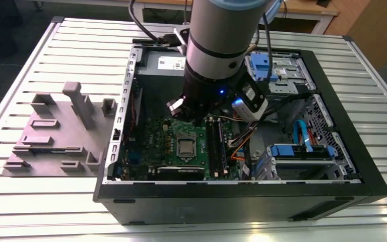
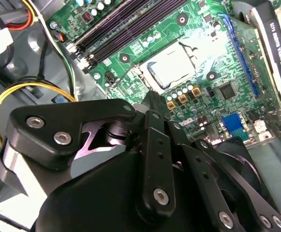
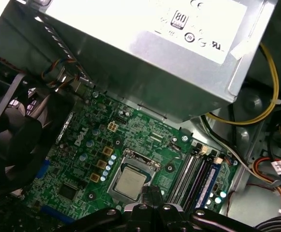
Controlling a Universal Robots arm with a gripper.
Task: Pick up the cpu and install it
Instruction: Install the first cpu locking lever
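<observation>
Already cpu (image 3: 130, 183) sits flat in socket (image 3: 112, 192) on motherboard (image 3: 77, 164), inside case (image 1: 355, 176) on bench (image 1: 59, 55). Tool (image 3: 152, 193) hangs just above, beside cpu's edge toward RAM slots (image 3: 193, 174); fingers look drawn together, nothing held. Fixture (image 1: 52, 136) well apart.

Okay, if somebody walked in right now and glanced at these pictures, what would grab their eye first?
The big silver-and-black robot arm plunging into the open computer case on the slatted table stands out first. Under it lies the green motherboard, with the cpu sitting in its socket, close to the gripper in both wrist views. On the exterior view's left, a grey fixture lies beside the case.
</observation>
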